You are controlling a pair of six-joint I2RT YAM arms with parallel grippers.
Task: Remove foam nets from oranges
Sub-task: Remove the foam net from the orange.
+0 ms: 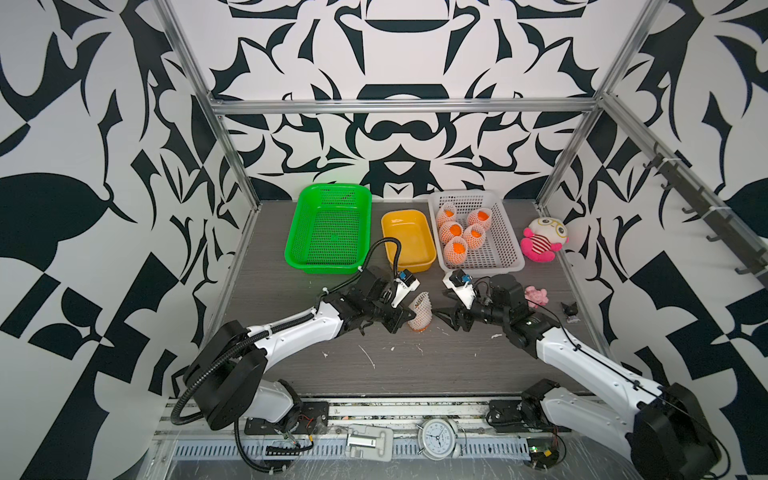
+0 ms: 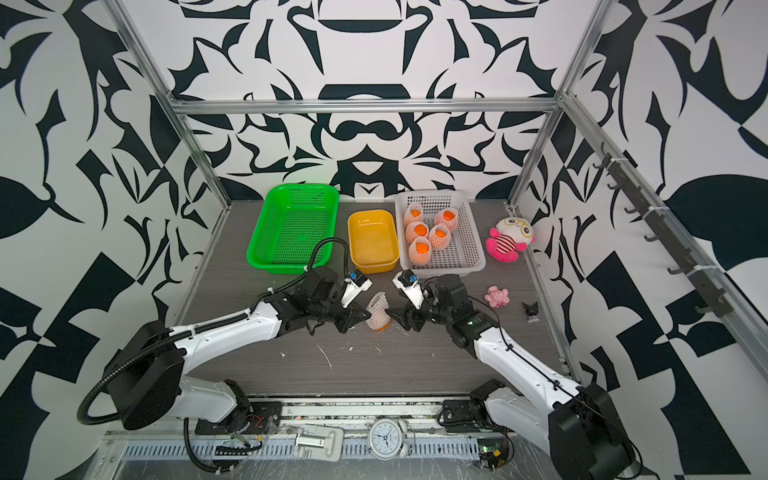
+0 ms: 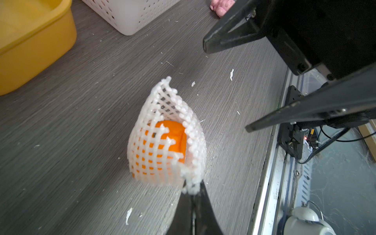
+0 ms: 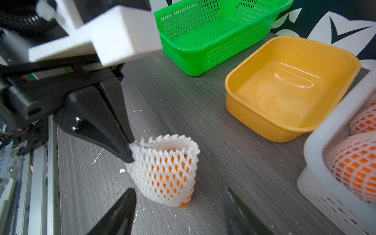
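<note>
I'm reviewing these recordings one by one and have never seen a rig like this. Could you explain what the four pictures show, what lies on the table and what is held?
Two robot arms with pincer grippers work over a grey table. Two pictures look down from overhead; the other two come from a camera on each arm's wrist. The left gripper is shut, pinching the rim of a white foam net that wraps an orange held up above the table. The right gripper is open beside it, holding nothing. Further back stand an empty green basket, an empty yellow tub and a white basket with five netted oranges. A plush toy sits beside that basket.
</note>
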